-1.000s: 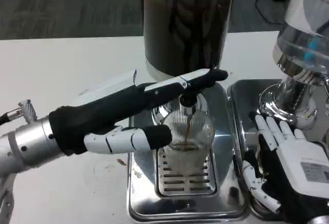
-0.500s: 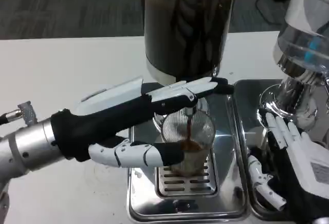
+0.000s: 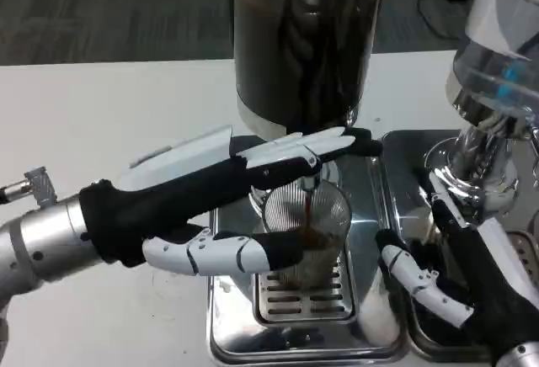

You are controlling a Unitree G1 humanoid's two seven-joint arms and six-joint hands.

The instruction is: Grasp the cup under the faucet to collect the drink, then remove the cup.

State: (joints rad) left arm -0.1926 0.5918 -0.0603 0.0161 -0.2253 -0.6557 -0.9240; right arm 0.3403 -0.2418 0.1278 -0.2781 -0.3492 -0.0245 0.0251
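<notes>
**A:** Start at your left. Where does the cup [image 3: 307,232] sit against your left hand [image 3: 227,190]?

**B:** Right between its fingers. One long finger runs across behind the rim, another lies low along the front of the glass, so you're reaching around the cup from its left side. It stands upright on the grated drip tray [image 3: 303,308], long axis vertical, directly under the faucet [image 3: 310,183] of the dark dispenser [image 3: 303,39], with a brown stream falling into it.

**A:** So which way out?

**B:** My judgement: pull it toward you and leftward, keeping it plumb, since the faucet hangs just above the rim.

**A:** And your right hand [image 3: 459,279]?

**B:** Well off to the right, low beside the second tray [image 3: 404,148] under the clear dispenser [image 3: 497,72]. Fingers spread, holding nothing. Your left is plainly the nearer.

**A:** What's changed from a second ago?

**B:** The drink has risen in the cup, your left fingers have stayed open around the glass, and your right hand has tilted, its white back swinging out of sight.
</notes>
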